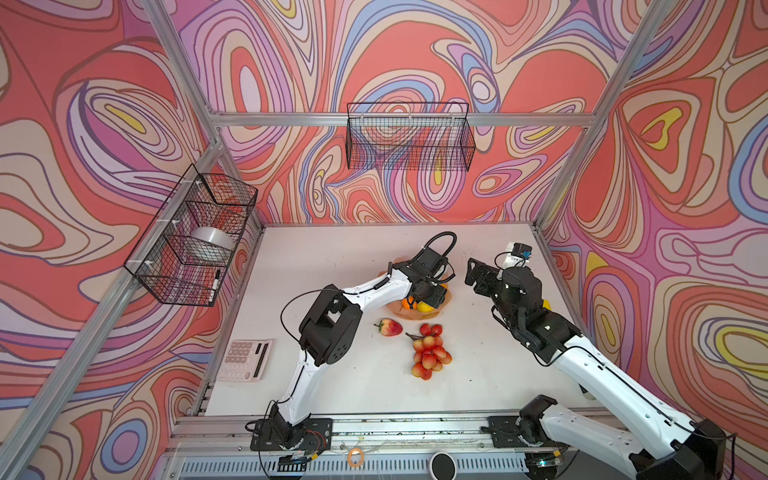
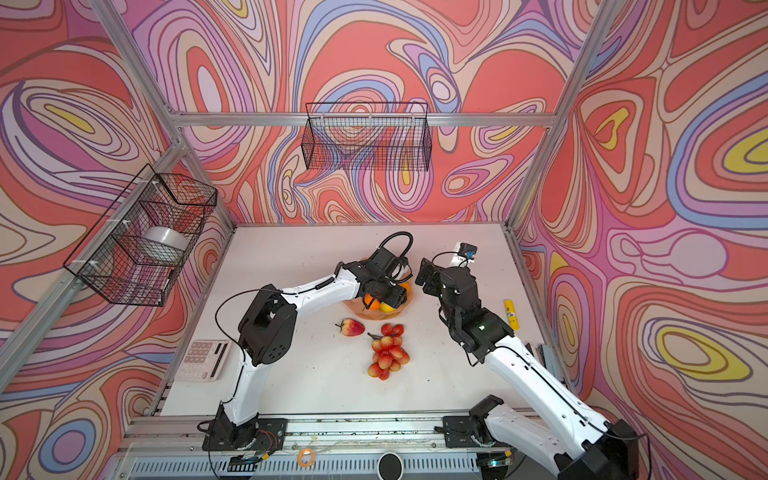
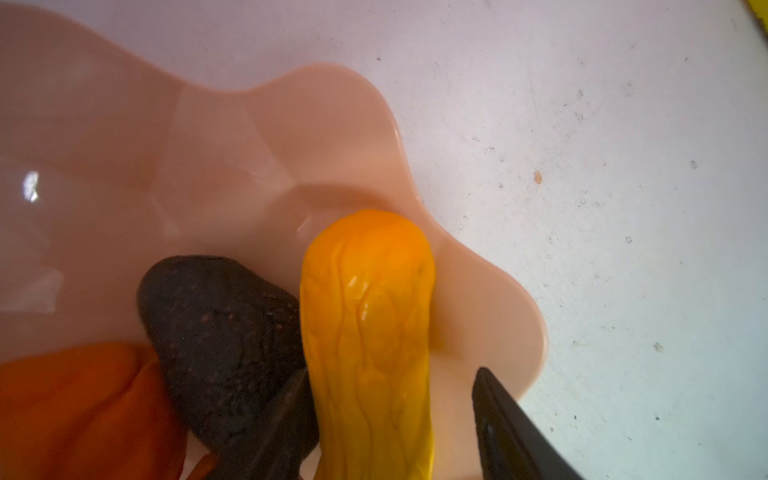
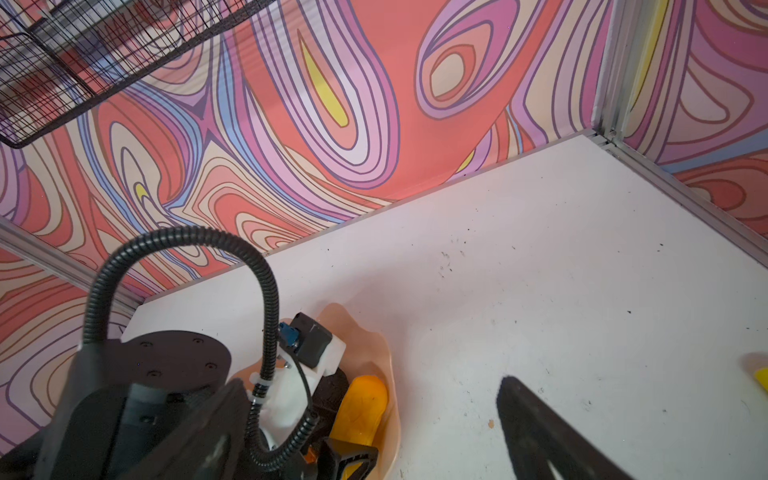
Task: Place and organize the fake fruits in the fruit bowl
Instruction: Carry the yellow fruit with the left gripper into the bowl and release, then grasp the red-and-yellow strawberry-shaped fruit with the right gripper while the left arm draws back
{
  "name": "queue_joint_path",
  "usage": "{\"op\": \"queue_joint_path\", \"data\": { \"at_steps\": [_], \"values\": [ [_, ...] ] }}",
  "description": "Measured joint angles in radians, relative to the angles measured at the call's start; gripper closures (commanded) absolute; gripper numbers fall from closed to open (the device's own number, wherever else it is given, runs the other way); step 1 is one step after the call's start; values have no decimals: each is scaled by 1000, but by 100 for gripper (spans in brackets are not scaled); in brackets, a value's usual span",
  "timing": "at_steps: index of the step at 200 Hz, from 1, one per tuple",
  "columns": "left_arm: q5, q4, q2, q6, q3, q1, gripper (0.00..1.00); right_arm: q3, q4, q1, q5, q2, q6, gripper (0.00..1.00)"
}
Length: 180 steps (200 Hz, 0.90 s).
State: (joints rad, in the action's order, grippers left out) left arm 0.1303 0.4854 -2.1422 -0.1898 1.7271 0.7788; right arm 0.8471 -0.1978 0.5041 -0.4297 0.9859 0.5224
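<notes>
In the fruit bowl (image 3: 270,137) lie 1 gourd (image 3: 370,332), 1 avocado (image 3: 220,332) and oranges (image 3: 75,407) — count unclear; the left gripper (image 3: 392,374), jaws parted, straddles the gourd; near the bowl sit 1 strawberry (image 1: 390,327) and 1 grape bunch (image 1: 428,353); beside the bowl, the right gripper (image 1: 471,272) — jaws spread wide, holding nothing.

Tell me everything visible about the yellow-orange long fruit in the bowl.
The long fruit is yellow-orange, glossy like plastic, with raised veins and a rounded end. It lies in the peach bowl along its wavy rim, against the dark avocado, between the spread fingers of the left pincer; one finger stands clear of it.
</notes>
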Motion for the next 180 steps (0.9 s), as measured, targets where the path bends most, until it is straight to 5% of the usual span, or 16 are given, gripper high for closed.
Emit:
{"op": "queue_joint_path", "data": {
  "at_steps": [44,100,144,180],
  "values": [
    [-80,-87,298,-23,-158,-38,23,47,-31,0,3,37,-47,3],
    [-306,-291,900,-96,-686,-208,11,200,-110,19,169,279,-100,10],
    [-321,-271,1177,-250,-1054,-390,8,283,-164,245,245,487,-148,12],
    [-288,-263,1336,-351,-1181,-459,7,296,-205,373,312,557,-165,14]
  ]
}}
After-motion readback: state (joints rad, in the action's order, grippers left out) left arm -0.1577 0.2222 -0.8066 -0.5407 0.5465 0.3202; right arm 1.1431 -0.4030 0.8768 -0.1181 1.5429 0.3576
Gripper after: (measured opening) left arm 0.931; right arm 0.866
